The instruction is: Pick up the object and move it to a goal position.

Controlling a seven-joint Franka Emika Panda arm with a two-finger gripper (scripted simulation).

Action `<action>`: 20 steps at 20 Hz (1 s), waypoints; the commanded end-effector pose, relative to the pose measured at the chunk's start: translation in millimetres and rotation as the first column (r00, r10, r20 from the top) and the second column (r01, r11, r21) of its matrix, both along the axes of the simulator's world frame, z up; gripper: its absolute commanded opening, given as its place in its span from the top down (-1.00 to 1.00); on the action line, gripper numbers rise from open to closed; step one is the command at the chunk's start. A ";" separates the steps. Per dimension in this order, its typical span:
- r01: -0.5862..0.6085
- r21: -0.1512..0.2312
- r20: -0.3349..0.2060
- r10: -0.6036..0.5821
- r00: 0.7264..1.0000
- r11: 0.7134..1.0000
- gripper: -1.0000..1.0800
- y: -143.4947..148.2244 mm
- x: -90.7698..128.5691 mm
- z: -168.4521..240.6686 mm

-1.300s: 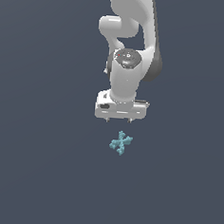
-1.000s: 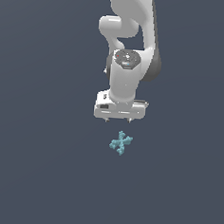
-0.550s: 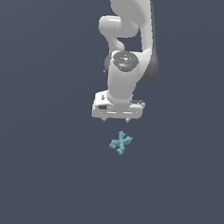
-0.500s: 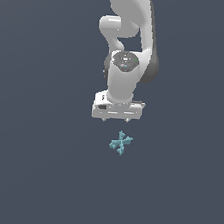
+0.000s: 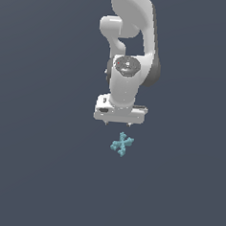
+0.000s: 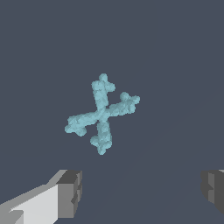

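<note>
The object (image 5: pixel 122 144) is a small light-teal X-shaped piece with knobbly arms, lying flat on the dark grey floor. It also shows in the wrist view (image 6: pixel 102 114). My white gripper (image 5: pixel 117 123) hangs just behind it in the exterior view, apart from it. In the wrist view the gripper (image 6: pixel 142 192) is open and empty: its two grey fingertips (image 6: pixel 70 193) stand wide apart, and the object lies beyond the gap between them, nearer one finger.
A plain dark grey floor (image 5: pixel 38 166) fills both views. The white arm (image 5: pixel 133 35) rises above the gripper.
The gripper has shifted slightly toward the exterior view's left and down in the picture. The object has not moved.
</note>
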State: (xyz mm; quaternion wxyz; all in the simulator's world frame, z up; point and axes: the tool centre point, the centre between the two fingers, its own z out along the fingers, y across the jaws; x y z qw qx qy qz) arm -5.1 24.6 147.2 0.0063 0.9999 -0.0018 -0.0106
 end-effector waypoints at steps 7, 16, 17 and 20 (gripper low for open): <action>0.173 0.004 0.007 -0.173 0.985 0.985 -0.92 9.5 13.0 -16.0; 0.392 0.009 0.015 -0.392 0.920 0.920 -0.92 22.2 28.8 -38.0; 0.412 0.009 0.015 -0.412 0.911 0.911 -0.92 23.5 30.3 -40.2; 0.463 0.010 0.017 -0.463 0.886 0.886 -0.92 26.7 34.0 -45.9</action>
